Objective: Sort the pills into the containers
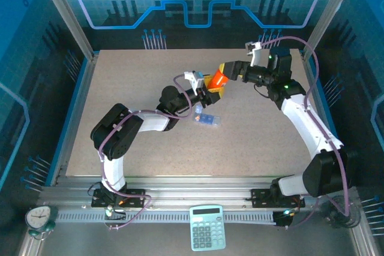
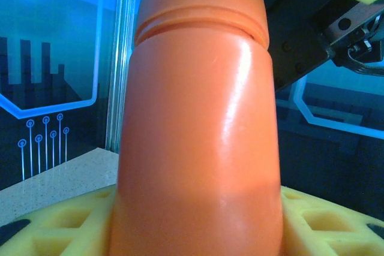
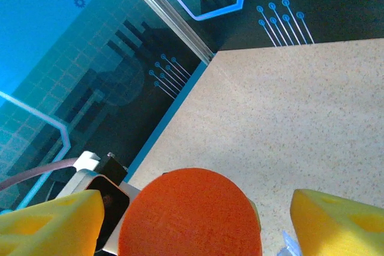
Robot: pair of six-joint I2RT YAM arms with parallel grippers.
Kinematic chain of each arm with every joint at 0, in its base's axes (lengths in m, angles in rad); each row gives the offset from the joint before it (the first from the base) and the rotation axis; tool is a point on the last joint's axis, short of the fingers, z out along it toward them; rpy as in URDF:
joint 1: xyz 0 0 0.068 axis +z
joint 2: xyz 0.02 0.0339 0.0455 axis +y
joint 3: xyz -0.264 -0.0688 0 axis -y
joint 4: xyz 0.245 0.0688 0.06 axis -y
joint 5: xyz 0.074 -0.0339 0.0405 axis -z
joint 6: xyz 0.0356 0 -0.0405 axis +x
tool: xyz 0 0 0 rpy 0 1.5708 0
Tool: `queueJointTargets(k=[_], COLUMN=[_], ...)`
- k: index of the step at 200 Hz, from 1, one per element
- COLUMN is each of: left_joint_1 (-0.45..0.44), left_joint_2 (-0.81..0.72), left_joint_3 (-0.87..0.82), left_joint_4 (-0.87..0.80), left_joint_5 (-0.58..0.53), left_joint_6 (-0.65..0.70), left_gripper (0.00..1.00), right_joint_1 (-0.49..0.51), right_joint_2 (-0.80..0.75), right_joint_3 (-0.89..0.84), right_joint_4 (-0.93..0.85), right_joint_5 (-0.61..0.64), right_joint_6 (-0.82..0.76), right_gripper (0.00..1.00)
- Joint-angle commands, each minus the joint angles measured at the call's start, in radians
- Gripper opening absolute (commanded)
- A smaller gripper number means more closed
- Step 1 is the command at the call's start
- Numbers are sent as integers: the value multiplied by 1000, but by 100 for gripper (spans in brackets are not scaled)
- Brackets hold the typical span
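1. Pill box (image 1: 207,119): translucent blue, flat on the table (image 1: 120,88), just below and near the left gripper (image 1: 211,93), and not touched by either gripper's fingers. Its compartments and contents are too small to make out.
2. The left gripper's yellow fingers (image 2: 54,226) are clamped on the lower body of the orange bottle (image 2: 198,136), which rises from between them. In the overhead view the bottle (image 1: 218,78) is held off the table and tilted, its far end toward the right gripper (image 1: 228,69).
3. The right gripper's fingers (image 3: 51,223) stand apart on either side of the bottle's round end (image 3: 189,214). There is a gap on each side, so they are not gripping it.
4. Hard to read: the right wrist view cuts off the bottle's lower edge. I cannot tell whether that end is a cap or the base. A pale blue sliver at the bottom edge, beside the right-hand finger, is too small to identify.
5. Between views: the overhead view places the pill box clear of both arms. The left wrist view gives the clamp close up, with a ridge ringing the bottle's top. The right wrist view gives the gaps beside the bottle.
6. Further out: a calculator (image 1: 207,227) and a small clock (image 1: 38,218) sit on the near rail.
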Motion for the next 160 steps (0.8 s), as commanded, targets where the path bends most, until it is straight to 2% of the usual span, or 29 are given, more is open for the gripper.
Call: queueJointTargets(k=[1,32,57,107,160], left_joint_1=[-7,-7,-7,-11,-55], left_joint_2=[-26,-26,-27,-51,-103], left_joint_3=[25,23,28,42,38], left_joint_4=[59,59,56,4,-97], left_joint_5=[9,11,15,-24,-130], left_joint_6=[-18,-18,-17,22,182], left_gripper=[0,0,0,0,0], right_joint_1=[13,17,29,99,195], right_joint_2=[6,12,11,-20,-38], right_joint_3=[36,41,34,-15,-98], right_joint_4=[-17,-42,-57,-74,-40], right_joint_5=[10,12,19,157,392], right_joint_6=[-27,-36,-45,-51,69], right_gripper=[75,57,46,43,41])
